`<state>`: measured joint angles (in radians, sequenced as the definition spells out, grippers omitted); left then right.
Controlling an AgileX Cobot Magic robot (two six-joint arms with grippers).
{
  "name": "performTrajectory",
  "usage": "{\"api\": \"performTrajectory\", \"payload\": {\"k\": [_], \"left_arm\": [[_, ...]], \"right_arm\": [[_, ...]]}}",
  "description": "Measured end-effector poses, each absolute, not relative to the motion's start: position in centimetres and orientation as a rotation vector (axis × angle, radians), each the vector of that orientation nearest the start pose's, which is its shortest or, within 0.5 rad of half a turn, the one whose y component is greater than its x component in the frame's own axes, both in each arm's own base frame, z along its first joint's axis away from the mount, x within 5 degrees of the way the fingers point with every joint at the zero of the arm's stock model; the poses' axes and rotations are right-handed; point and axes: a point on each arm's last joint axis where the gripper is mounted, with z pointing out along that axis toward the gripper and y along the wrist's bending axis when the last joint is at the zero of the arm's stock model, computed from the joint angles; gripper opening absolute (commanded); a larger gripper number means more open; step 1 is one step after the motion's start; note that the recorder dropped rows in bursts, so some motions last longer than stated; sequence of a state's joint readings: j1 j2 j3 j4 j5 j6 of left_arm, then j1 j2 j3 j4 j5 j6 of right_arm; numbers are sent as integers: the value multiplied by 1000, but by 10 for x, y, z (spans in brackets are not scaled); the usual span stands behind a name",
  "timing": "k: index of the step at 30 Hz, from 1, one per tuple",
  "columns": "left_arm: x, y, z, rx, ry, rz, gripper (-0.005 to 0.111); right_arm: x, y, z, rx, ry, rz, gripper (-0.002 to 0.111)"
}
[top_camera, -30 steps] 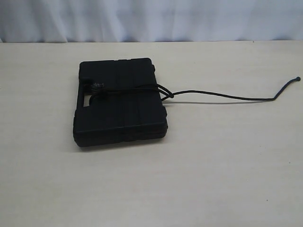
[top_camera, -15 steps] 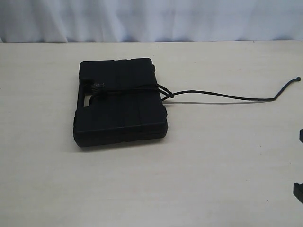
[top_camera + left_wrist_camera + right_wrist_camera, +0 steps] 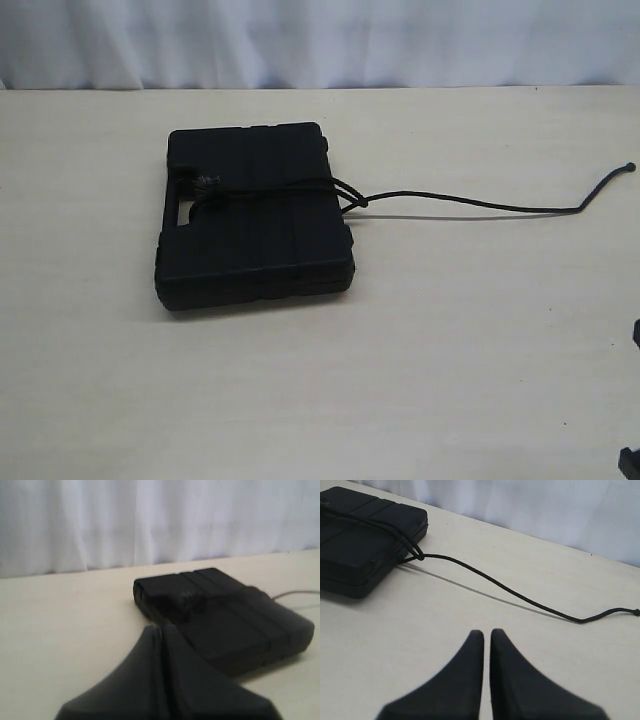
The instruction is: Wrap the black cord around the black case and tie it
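Matte black case (image 3: pixel 255 215) with faint ribbed lines, black cord (image 3: pixel 470 203) equally dark, pale cream table (image 3: pixel 450 350) with light grain streaks, whitish-blue curtain (image 3: pixel 320 40) showing soft vertical shading

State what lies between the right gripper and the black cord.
Only bare table, from the right gripper to the black cord; the right wrist view shows it.

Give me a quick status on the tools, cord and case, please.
Left tool and right tool shut, holding nothing. Black cord across black case, knotted at its edge, tail loose on table. No obstruction seen.
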<state>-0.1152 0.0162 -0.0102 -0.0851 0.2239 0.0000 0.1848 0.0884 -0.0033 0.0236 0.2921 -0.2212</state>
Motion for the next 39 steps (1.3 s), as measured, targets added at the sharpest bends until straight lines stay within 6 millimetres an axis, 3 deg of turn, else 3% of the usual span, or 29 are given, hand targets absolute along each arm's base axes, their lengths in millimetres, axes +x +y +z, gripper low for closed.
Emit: {"api": "performTrajectory", "payload": {"k": [2, 39], "left_arm": [[54, -9, 186, 49, 1795, -163, 0], [54, -8, 185, 64, 1798, -142, 0]], "right_arm": [[54, 11, 184, -349, 1786, 2, 4], [53, 10, 184, -332, 1779, -8, 4]]}}
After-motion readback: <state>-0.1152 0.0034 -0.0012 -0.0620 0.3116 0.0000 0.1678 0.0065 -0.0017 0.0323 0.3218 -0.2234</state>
